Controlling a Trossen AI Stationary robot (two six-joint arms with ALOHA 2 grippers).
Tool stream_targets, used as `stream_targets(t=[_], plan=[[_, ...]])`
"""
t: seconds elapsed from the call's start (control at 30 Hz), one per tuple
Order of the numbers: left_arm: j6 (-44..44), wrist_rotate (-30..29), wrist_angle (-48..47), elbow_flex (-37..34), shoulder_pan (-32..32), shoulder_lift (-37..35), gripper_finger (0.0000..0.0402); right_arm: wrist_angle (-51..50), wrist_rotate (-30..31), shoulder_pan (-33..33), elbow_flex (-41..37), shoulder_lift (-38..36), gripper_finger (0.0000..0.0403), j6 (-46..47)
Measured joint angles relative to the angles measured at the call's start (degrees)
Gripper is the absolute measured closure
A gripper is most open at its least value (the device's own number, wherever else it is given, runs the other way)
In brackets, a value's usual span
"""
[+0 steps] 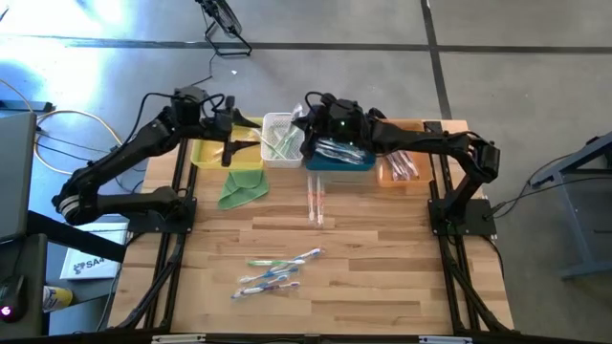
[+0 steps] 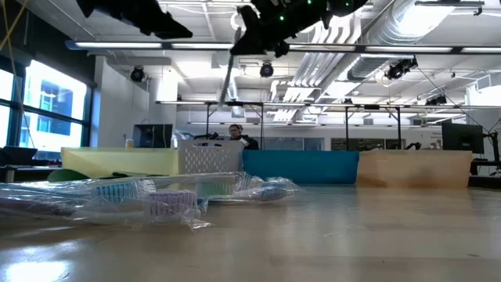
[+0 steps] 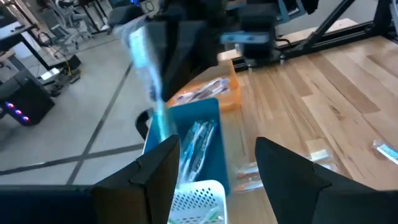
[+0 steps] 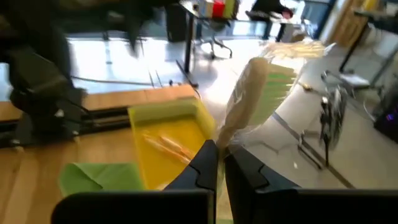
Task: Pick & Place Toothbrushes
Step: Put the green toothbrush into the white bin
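Toothbrushes (image 1: 273, 272) lay in a loose cluster on the near part of the table (image 1: 382, 277), each in clear shiny wrap; two pink-red ones (image 1: 315, 203) lay side by side just in front of the blue bin (image 1: 340, 167). More sat sorted in the row of bins at the far edge: yellow bin (image 1: 212, 153), white basket (image 1: 280, 143), blue bin, orange bin (image 1: 400, 167). A folded green cloth (image 1: 241, 189) lay in front of the yellow bin.

Right gripper (image 4: 219, 163) was pinched tight below the head of a wrapped green-bristled toothbrush (image 4: 255, 93), held aloft over the white basket and blue bin. Left gripper (image 3: 214, 168) hovered over the yellow bin and basket, fingers half open, nothing between them.

Handling, judged: the brushes looked very light, with a stiff handle inside slippery, crinkly film. A grip on loose wrapper alone would likely slide or let the brush swing. Best taken across the handle at mid-length, where the film lies close. Overlapping brushes in the near cluster may drag a neighbour along.
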Motion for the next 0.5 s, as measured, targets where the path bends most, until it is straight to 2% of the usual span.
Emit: stream_targets(t=[0.3, 0.5], plan=[[0.0, -0.1, -2.8, 0.0, 0.0, -2.7, 0.0197, -1.4, -1.9, -3.0, 0.0, 6.5, 0.0398, 3.4], [0.0, -1.3, -5.0, 0.0, 0.0, -2.7, 0.0197, -1.7, -7.4, -5.0, 0.0, 10.6, 0.0398, 8.4]])
